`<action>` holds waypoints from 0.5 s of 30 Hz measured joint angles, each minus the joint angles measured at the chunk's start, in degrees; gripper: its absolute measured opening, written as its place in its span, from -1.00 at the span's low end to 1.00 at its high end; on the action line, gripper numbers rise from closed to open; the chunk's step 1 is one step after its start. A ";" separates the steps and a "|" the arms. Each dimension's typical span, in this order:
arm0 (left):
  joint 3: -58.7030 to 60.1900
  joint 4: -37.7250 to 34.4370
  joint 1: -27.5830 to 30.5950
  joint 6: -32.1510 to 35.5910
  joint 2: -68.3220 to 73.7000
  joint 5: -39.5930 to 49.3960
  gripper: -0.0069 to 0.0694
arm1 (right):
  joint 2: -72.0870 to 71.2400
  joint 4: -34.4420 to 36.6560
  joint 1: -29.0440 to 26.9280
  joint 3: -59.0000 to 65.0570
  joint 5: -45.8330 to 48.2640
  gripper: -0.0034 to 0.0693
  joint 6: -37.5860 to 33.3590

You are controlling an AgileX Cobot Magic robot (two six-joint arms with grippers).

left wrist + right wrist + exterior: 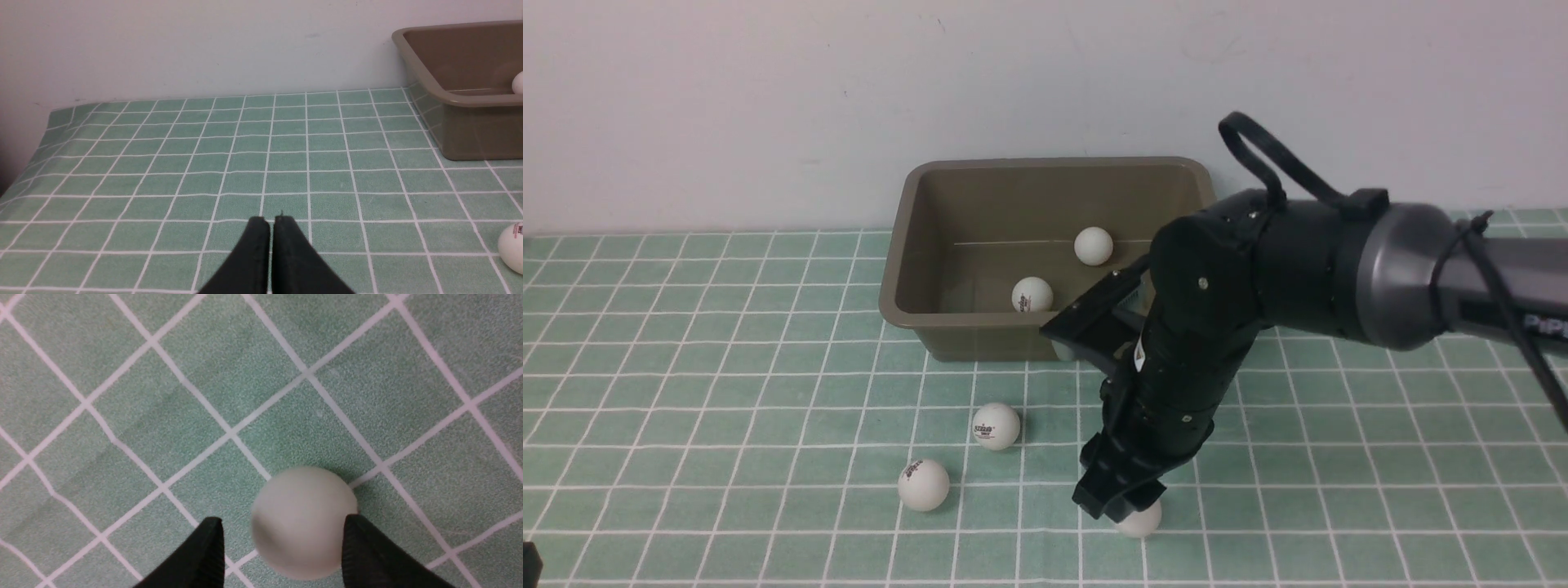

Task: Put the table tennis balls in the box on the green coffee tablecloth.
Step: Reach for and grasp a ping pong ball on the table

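Observation:
On the green coffee tablecloth stands the olive-brown box, with two table tennis balls inside. Two more balls lie on the cloth in front of it. My right gripper points down at a fifth ball. In the right wrist view that ball sits between the jaws of the right gripper; one finger touches it and cloth shows between it and the other finger. My left gripper is shut and empty, raised over bare cloth.
A white wall rises right behind the box. The left wrist view has the box at far right, a ball on the cloth near it and the cloth's edge at far left. My right arm reaches in over the box's right front corner.

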 joint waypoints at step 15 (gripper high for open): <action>0.00 0.00 0.00 0.00 0.00 0.00 -0.83 | 1.43 -0.83 0.00 0.00 -0.65 0.08 0.06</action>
